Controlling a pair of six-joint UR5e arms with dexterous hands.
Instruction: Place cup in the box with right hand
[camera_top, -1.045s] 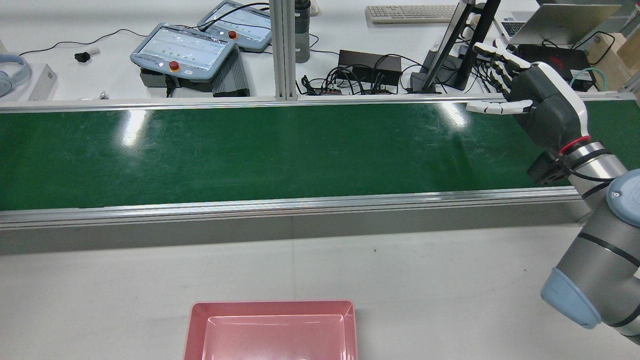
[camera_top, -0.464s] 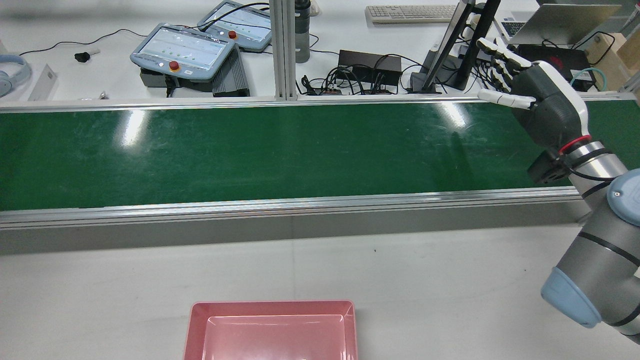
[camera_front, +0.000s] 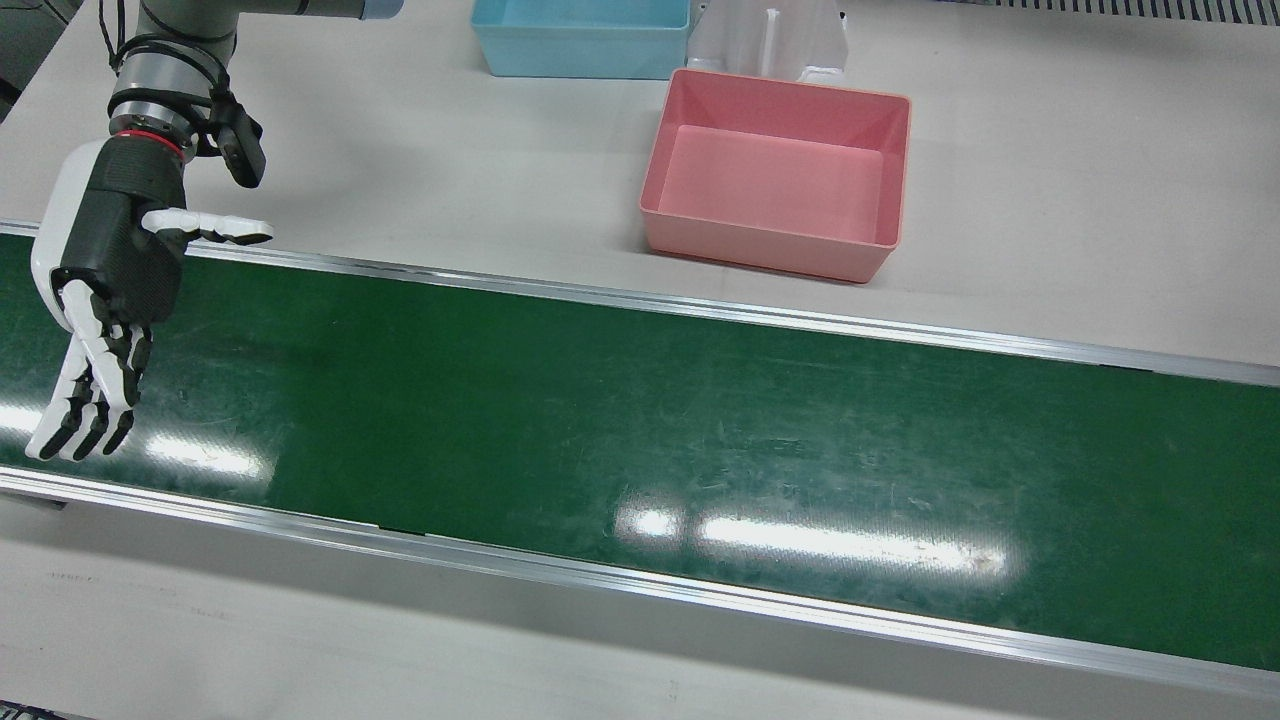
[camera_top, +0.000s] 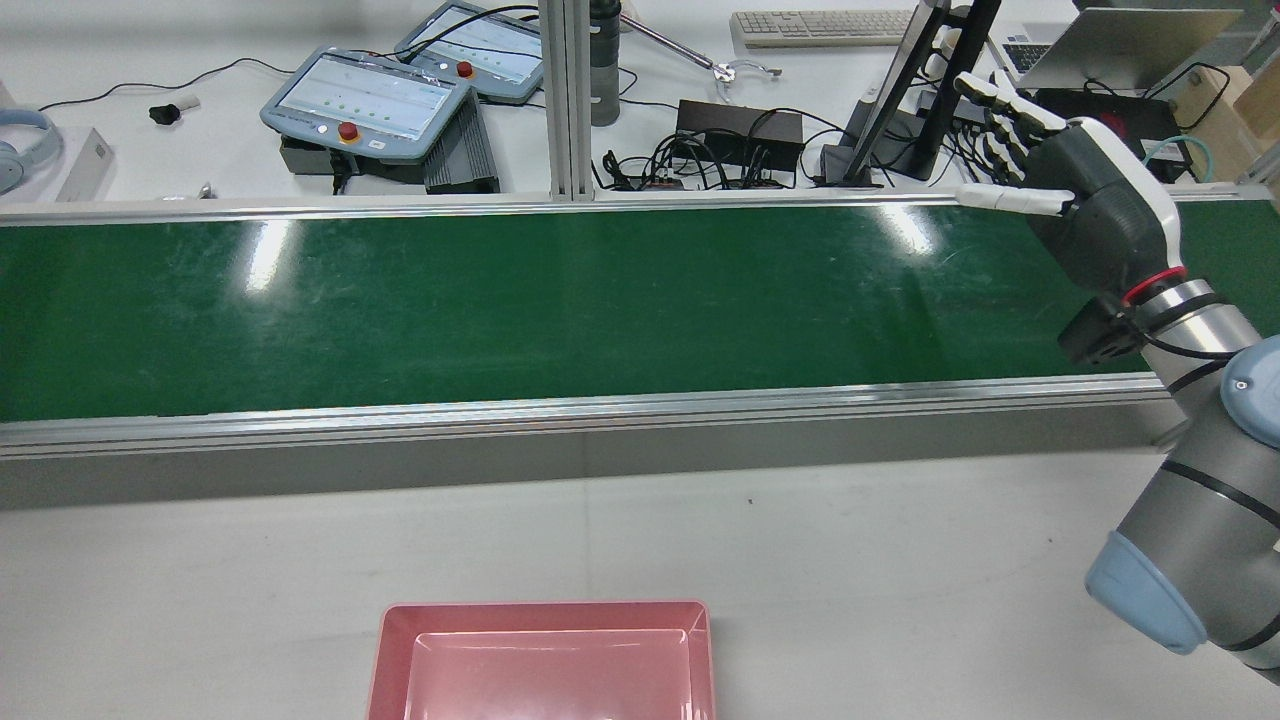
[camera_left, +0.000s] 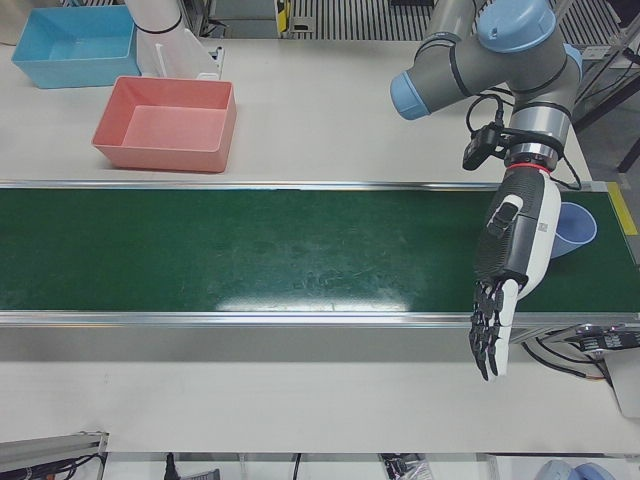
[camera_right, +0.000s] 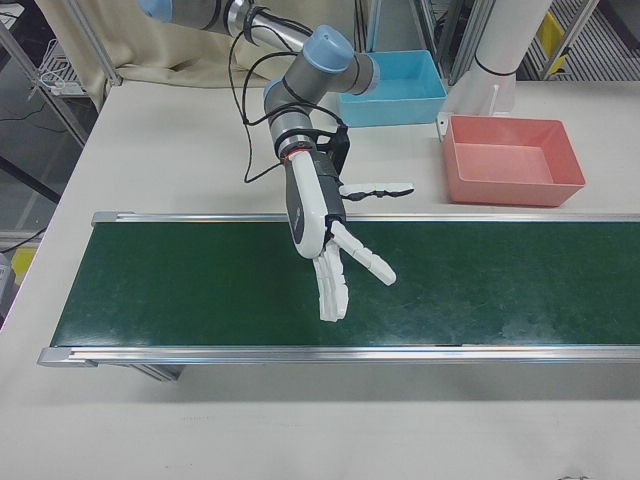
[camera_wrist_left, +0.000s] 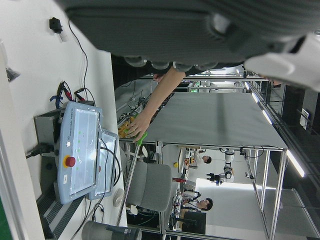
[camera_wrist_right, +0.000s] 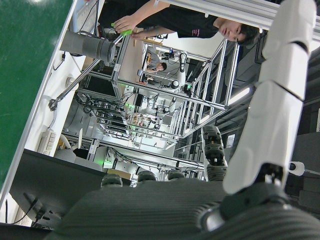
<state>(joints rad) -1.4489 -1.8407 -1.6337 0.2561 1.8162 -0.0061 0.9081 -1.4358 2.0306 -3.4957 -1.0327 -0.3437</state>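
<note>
A pale blue cup (camera_left: 577, 229) sits at the right end of the green belt (camera_left: 250, 260) in the left-front view, partly hidden behind my left hand (camera_left: 512, 255). That hand hangs open over the belt with its fingers nearly level and holds nothing. No other view shows the cup. My right hand (camera_front: 108, 285) (camera_top: 1088, 195) (camera_right: 322, 215) hovers open and empty over the belt's opposite end, fingers spread. The pink box (camera_front: 760, 250) (camera_top: 545, 608) (camera_left: 160, 158) (camera_right: 510, 192) stands empty on the white table beside the belt.
A blue box (camera_front: 580, 62) (camera_right: 395, 105) and a white pedestal (camera_front: 770, 40) stand behind the pink box. Beyond the belt lie teach pendants (camera_top: 365, 100) and cables (camera_top: 700, 160). A person's thin metal reacher rod (camera_top: 690, 52) reaches over that far table.
My right hand has drifted slightly away from the camera and its thumb has lifted off the belt line. The metal reacher rod has come into view over the far table.
</note>
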